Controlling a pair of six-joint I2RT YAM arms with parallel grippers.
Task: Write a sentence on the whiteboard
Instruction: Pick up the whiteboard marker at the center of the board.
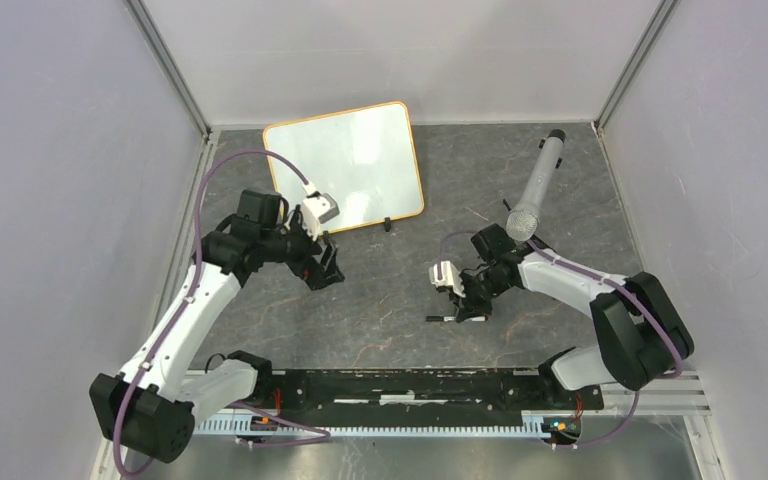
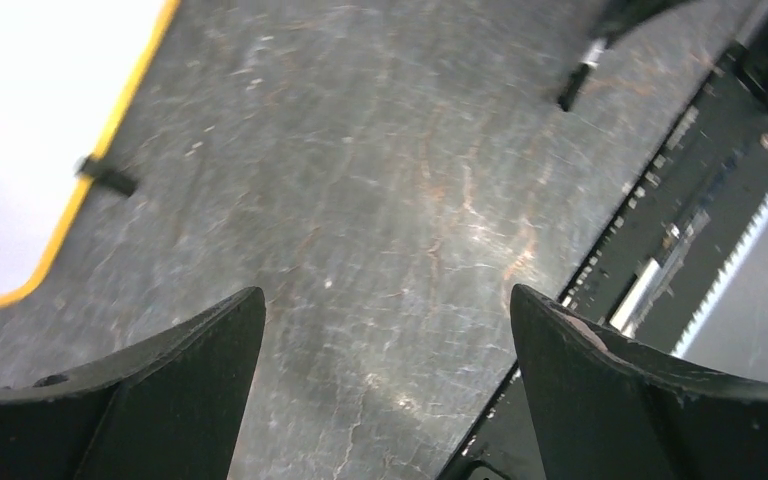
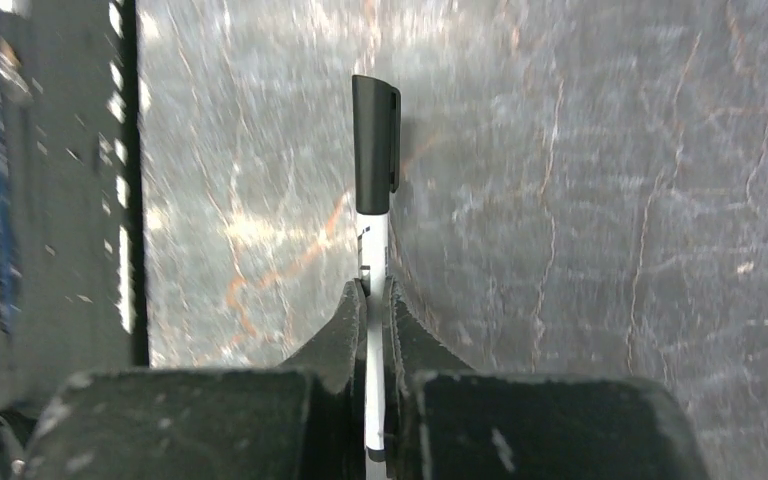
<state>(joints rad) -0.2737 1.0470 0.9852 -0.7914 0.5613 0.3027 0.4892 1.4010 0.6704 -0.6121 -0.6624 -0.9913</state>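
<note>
The right end effector [image 3: 373,292] clamps the capped marker [image 3: 374,150] lying toward the near edge of the worktop [image 1: 390,335]; the left end effector [image 2: 385,310] gapes empty. The whiteboard [image 1: 345,165] lies blank, far-left. The marker may pivot when lifted; capped, it cannot write.

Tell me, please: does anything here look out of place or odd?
A grey telescope stands on the table right of the whiteboard; it has no part in writing. The whiteboard itself sits askew. The marker in the right gripper is capped.
</note>
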